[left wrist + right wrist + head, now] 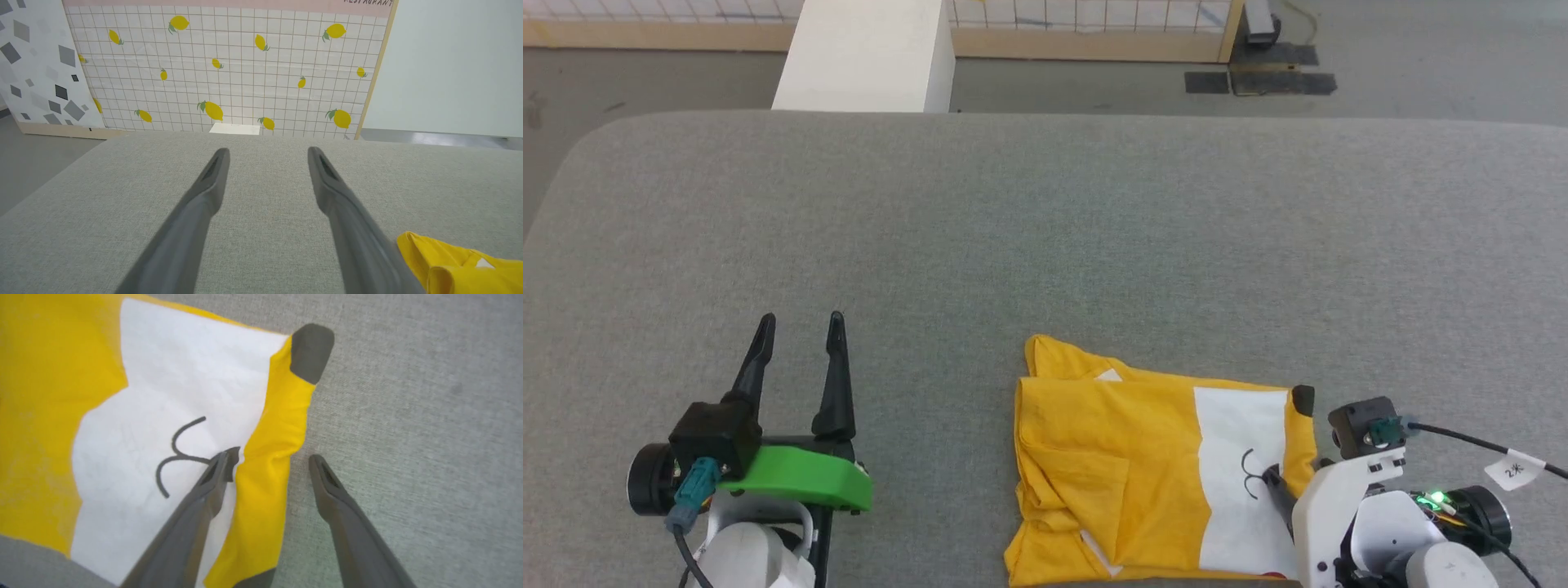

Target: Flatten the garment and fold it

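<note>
the grey woven surface (pixel 1045 245), wide with rounded corners, fills the foreground; smooth grey floor (pixel 1421 65) lies beyond it. behind it stands a white grid panel (pixel 229 73) printed with yellow lemons, with the letters "restauran" readable at its top edge. the garment (pixel 1111 457), soft yellow cotton, lies wrinkled and folded over on the near right part of the surface, showing a white wavy patch with thin curved black lines and a dark rounded corner tab. the right gripper (pixel 269 457) is spread wide, one finger over the white patch, the other over bare surface, with the yellow folded edge between. the left gripper (pixel 800 322) is likewise spread, holding nothing, well apart from the cloth. a white cable tag (pixel 1513 469) bears a handwritten "2".
</note>
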